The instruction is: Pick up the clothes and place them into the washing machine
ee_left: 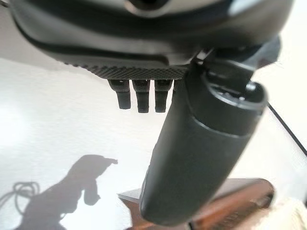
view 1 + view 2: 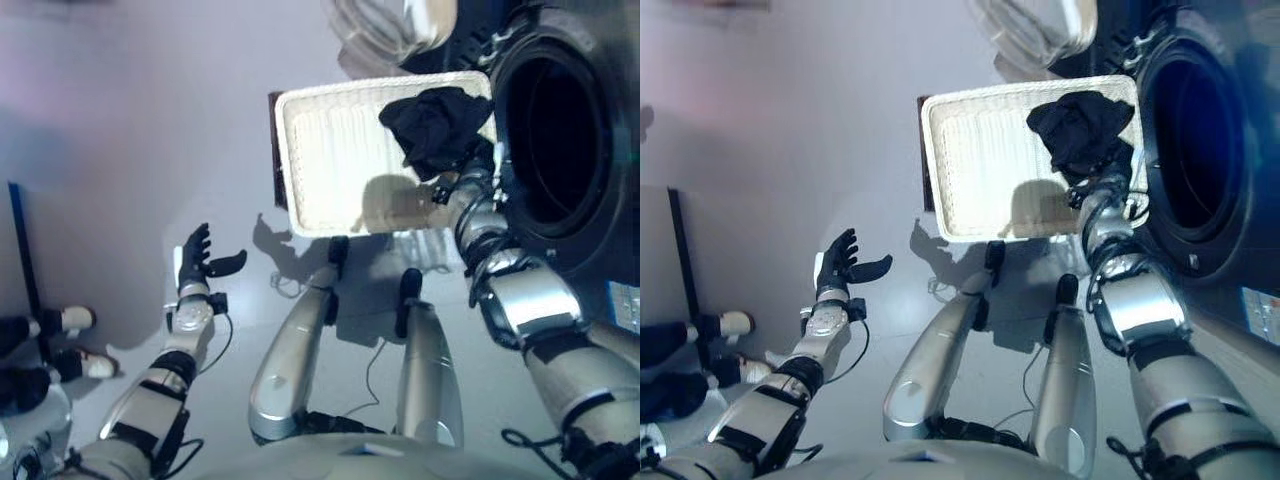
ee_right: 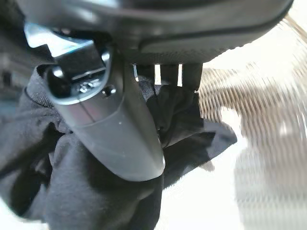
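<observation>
While the big dark round-doored washing machine (image 2: 560,140) stands open beside it, the white ribbed plastic basket (image 2: 340,170) holds the black crumpled cloth (image 2: 437,125) in its far corner. This cloth looks soft, light and floppy; grab a thick bunch. The right hand (image 3: 115,134) has its fingers curled into it. The left hand (image 2: 200,262) hangs with fingers spread, holding nothing.

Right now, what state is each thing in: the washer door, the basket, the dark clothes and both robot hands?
Washing machine door: open.
White basket: holds only the black clothes.
Black clothes: bunched, at basket's washer-side corner.
Right robot hand: pinching the clothes.
Left robot hand: open, empty, raised over floor.
</observation>
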Robot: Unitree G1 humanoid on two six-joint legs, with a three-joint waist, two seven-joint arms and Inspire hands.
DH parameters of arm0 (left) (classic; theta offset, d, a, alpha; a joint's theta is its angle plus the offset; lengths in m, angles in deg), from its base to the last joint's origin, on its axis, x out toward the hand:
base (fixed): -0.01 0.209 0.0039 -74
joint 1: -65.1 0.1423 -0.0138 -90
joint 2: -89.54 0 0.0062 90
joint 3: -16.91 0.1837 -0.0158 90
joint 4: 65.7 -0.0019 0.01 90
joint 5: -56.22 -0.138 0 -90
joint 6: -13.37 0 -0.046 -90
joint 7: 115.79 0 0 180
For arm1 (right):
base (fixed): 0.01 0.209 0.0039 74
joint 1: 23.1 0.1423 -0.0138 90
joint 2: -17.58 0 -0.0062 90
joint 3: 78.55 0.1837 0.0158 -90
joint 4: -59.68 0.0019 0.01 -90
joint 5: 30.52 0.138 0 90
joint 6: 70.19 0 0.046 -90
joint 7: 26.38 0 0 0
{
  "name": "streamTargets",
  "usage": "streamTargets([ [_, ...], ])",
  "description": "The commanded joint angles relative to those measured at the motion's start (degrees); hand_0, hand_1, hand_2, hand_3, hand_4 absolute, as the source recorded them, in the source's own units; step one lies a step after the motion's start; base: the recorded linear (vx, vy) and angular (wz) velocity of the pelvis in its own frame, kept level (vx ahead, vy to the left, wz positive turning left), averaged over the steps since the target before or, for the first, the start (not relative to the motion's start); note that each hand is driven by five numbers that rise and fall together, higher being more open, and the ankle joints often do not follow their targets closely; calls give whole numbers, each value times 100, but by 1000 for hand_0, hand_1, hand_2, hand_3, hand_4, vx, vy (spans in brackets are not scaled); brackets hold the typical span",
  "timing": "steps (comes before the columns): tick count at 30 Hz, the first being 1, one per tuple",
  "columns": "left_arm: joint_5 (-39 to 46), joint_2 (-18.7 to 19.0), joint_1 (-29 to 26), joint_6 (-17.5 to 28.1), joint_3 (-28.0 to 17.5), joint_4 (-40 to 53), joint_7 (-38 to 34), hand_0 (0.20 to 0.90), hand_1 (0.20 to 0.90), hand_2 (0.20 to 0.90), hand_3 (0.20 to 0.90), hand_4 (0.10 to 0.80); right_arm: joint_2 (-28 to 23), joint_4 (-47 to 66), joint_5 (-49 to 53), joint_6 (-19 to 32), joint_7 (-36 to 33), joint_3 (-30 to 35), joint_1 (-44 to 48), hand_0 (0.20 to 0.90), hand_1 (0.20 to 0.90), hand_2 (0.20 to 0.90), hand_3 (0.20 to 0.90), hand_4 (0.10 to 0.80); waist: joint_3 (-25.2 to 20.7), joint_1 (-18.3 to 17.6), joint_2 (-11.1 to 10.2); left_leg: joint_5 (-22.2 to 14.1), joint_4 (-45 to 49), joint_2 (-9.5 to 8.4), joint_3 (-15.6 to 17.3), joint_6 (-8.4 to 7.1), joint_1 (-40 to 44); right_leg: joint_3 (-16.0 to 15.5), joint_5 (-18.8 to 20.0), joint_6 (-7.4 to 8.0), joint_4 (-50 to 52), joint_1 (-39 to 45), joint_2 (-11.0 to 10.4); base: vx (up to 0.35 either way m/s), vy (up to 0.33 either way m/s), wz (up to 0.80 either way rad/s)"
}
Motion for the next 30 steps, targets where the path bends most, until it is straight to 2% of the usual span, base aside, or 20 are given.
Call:
streamTargets([
  [1, 43, 128, 415, 268, -186, -374, 92, 900, 900, 900, 900, 800, 156, 990, 1158, 1078, 441, 434, -526, 300, 300, 300, 300, 400, -922, -21, 248, -519, -89, -298, -74, -98, 53, -182, 515, -9, -920, 517, -100, 102, -11, -4],
  [7, 293, 74, 958, 306, -285, -377, 526, 900, 900, 900, 900, 800, 516, 1277, 2454, 1547, 925, 1173, -948, 300, 300, 300, 300, 400, -1161, -13, 535, -482, -407, -359, -28, -88, 312, -232, 527, 60, -1153, 699, -177, 72, 33, -2],
  [12, 473, 82, 1244, 411, -279, -161, 748, 900, 900, 900, 900, 800, 313, 1352, 2597, 1848, 635, 1680, -693, 300, 300, 300, 300, 400, -1194, 52, 847, -420, -512, -396, 23, -91, 253, -236, 538, 78, -1185, 579, -205, -9, 43, -2],
  [15, 558, 116, 1306, 465, -282, -20, 816, 900, 900, 900, 900, 800, -143, 1299, 2439, 1928, 356, 1877, -293, 300, 300, 300, 300, 400, -1131, 91, 1009, -430, -483, -437, 64, -99, 166, -179, 533, 76, -1143, 452, -224, -36, 44, -7],
  [16, 626, 140, 1347, 519, -258, 111, 844, 900, 900, 900, 900, 800, -446, 1268, 2351, 1967, 189, 1934, 39, 300, 300, 300, 300, 400, -1065, 125, 1121, -413, -452, -454, 72, -119, 78, -162, 556, 69, -1131, 361, -225, -57, 30, -8],
  [17, 634, 123, 1321, 519, -257, 116, 847, 900, 900, 900, 900, 800, -479, 1246, 2333, 1959, 166, 1927, 90, 300, 300, 300, 300, 400, -1056, 140, 1139, -415, -437, -449, 78, -120, 49, -156, 560, 68, -1116, 329, -220, -81, 32, -12],
  [18, 635, 145, 1392, 552, -271, 175, 840, 900, 900, 900, 900, 800, -918, 1167, 2131, 1974, -55, 1944, 436, 300, 300, 300, 300, 400, -984, 161, 1206, -412, -389, -484, 94, -134, -64, -96, 551, 64, -1085, 211, -231, -52, 17, -12],
  [19, 639, 123, 1365, 550, -272, 179, 842, 900, 900, 900, 900, 800, -962, 1125, 2122, 1965, -68, 1926, 502, 300, 300, 300, 300, 400, -988, 191, 1223, -409, -373, -473, 110, -135, -111, -80, 569, 63, -1081, 163, -220, -81, 18, -7],
  [20, 633, 163, 1447, 592, -249, 247, 816, 900, 900, 900, 900, 800, -1336, 1095, 1889, 2003, -328, 1858, 865, 300, 300, 300, 300, 400, -921, 230, 1251, -404, -272, -482, 115, -140, -236, -67, 562, 45, -973, 15, -213, -58, -13, 2],
  [21, 587, 167, 1472, 598, -254, 259, 765, 900, 900, 900, 900, 800, -1548, 1157, 1769, 2064, -517, 1866, 1044, 300, 300, 300, 300, 400, -863, 259, 1266, -465, -108, -491, 110, -137, -385, -41, 444, 22, -784, -117, -184, -81, -15, 4],
  [22, 580, 151, 1453, 595, -259, 264, 755, 900, 900, 900, 900, 800, -1556, 1163, 1741, 2058, -551, 1854, 1074, 300, 300, 300, 300, 400, -869, 281, 1277, -443, -70, -473, 128, -136, -459, -27, 479, 16, -747, -196, -165, -69, -58, 1],
  [23, 513, 192, 1476, 615, -238, 312, 720, 900, 900, 900, 900, 800, -1901, 1157, 1684, 2106, -680, 1821, 1253, 300, 300, 300, 300, 400, -769, 264, 1240, -563, 180, -513, 95, -130, -632, -5, 353, -15, -479, -349, -178, -108, -57, -5],
  [26, 508, 207, 1464, 668, -253, 397, 660, 900, 900, 900, 900, 800, -2394, 1326, 1815, 2250, -733, 1719, 1690, 300, 300, 300, 300, 400, -734, 287, 1290, -626, 537, -535, 141, -158, -1111, 77, 303, -71, -146, -819, -169, -98, -38, 11],
  [28, 562, 287, 1456, 759, -214, 518, 611, 900, 900, 900, 900, 800, -3036, 1491, 2464, 2503, -523, 1479, 2316, 300, 300, 300, 300, 400, -805, 354, 1396, -520, 557, -571, 119, -259, -1446, 220, 282, -124, 187, -1309, -87, -136, 1, 17],
  [30, 617, 284, 1473, 783, -195, 619, 639, 900, 900, 900, 900, 800, -3279, 1535, 3064, 2684, -255, 1293, 2631, 300, 300, 300, 300, 400, -963, 450, 1423, -489, 566, -659, 146, -307, -1651, 384, 216, -165, 311, -1540, -19, -22, 52, 35],
])
